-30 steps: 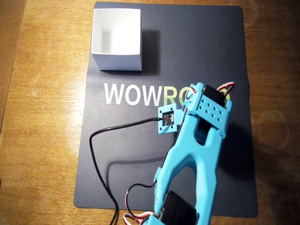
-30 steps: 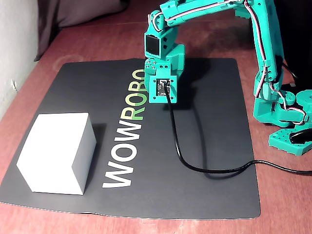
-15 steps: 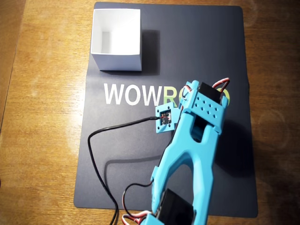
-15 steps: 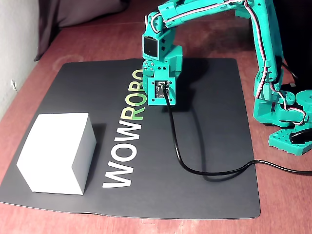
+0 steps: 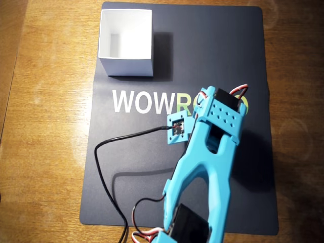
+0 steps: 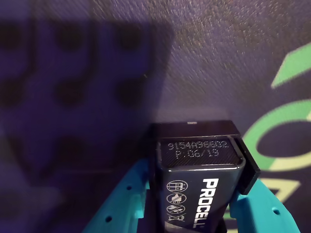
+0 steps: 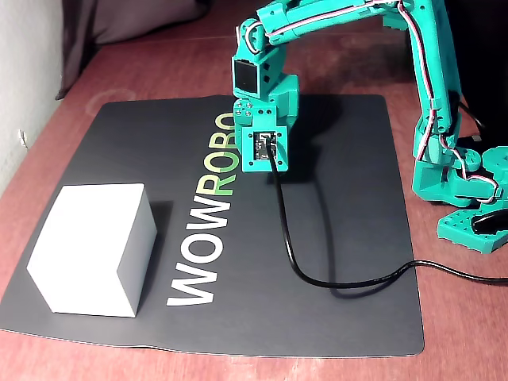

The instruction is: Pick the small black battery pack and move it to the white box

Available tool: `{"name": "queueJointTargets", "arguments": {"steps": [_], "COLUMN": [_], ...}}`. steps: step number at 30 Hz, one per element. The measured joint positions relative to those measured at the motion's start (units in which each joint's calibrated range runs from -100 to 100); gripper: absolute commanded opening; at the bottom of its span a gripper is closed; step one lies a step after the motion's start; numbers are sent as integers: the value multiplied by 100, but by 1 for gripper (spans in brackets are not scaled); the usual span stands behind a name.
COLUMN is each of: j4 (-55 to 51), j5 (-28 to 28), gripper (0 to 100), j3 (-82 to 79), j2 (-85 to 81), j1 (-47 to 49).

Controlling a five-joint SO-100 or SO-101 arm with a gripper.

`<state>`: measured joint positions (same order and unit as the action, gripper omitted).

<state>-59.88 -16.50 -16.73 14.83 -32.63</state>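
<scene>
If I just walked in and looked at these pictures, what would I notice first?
Probably the bright turquoise arm bending over the middle of the black mat with its big WOWROBO letters. In the wrist view, the black battery marked PROCELL sits between the fingers of the tool. A white box stands open at the mat's far left corner in the overhead view, apart from the arm.

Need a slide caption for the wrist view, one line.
Teal two-finger gripper clamps the small black rectangular PROCELL battery pack above the dark printed mat.

A wooden counter (image 5: 45, 126) carried a dark mat (image 5: 212, 50); the white box (image 5: 126, 43) stood on the mat's far left corner in the overhead view.
</scene>
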Motion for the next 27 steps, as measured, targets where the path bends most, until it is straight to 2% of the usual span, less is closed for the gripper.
{"name": "queueJointTargets", "arguments": {"steps": [6, 27], "j4": [-523, -532], "j5": [5, -21], "gripper": [8, 8], "j3": [55, 91], "j2": [-8, -186], "j1": [0, 74]}}
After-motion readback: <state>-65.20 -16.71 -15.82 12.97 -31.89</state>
